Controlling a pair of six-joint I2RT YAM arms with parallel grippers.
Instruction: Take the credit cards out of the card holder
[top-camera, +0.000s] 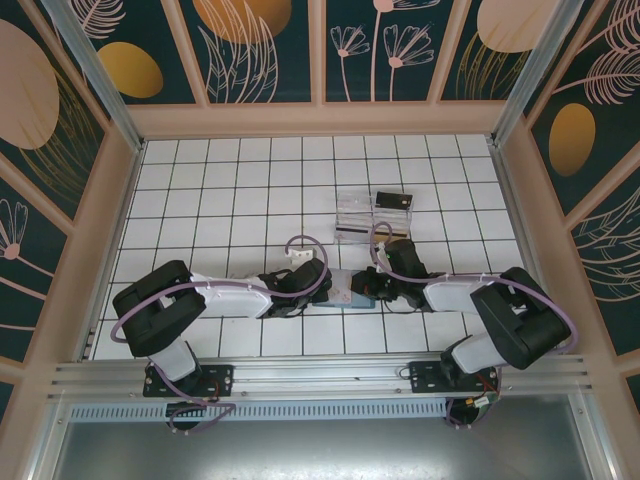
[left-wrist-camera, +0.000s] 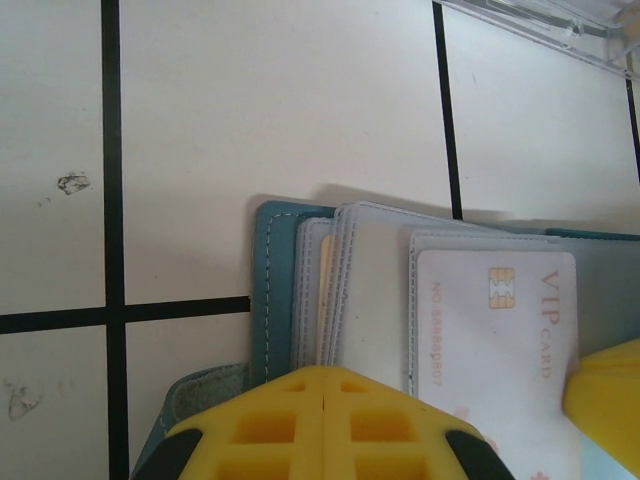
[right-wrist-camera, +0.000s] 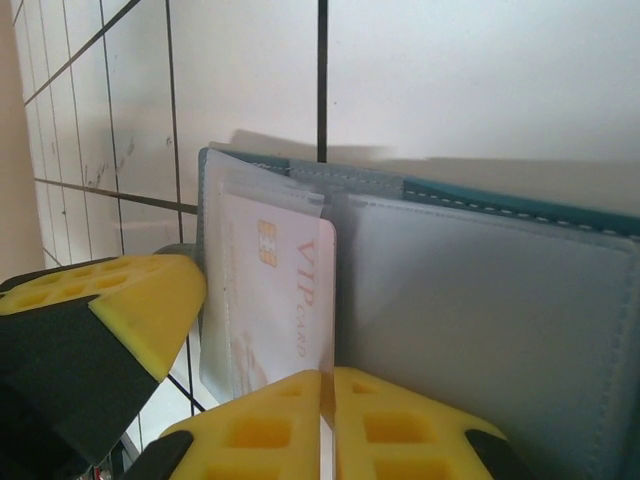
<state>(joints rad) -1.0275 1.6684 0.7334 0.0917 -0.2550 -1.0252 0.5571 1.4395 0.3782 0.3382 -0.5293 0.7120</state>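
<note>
The card holder (left-wrist-camera: 262, 290) lies open on the tiled table (left-wrist-camera: 270, 110), between the two arms near the front; a pale card (left-wrist-camera: 495, 330) marked VIP sits in one of its clear sleeves (left-wrist-camera: 375, 290), with more sleeves stacked beside it.

The left gripper (left-wrist-camera: 325, 388) has its yellow fingers pressed together over the holder's near edge; I cannot tell whether it pinches a flap or only bears down on it. The right gripper (right-wrist-camera: 327, 385) is slightly open, right at the card's lower corner; whether the card, the sleeve or nothing sits between its fingers is hidden.

The risks, as I judge them: if the right fingers hold sleeve and card together, a pull would drag the whole holder instead of freeing the card; if the left hold is only a light press, the holder may slide or lift with the pull; a grip on just the corner could slip off the smooth card, or bend it; the two sets of fingers sit near each other, so a careless move may knock them together.
</note>
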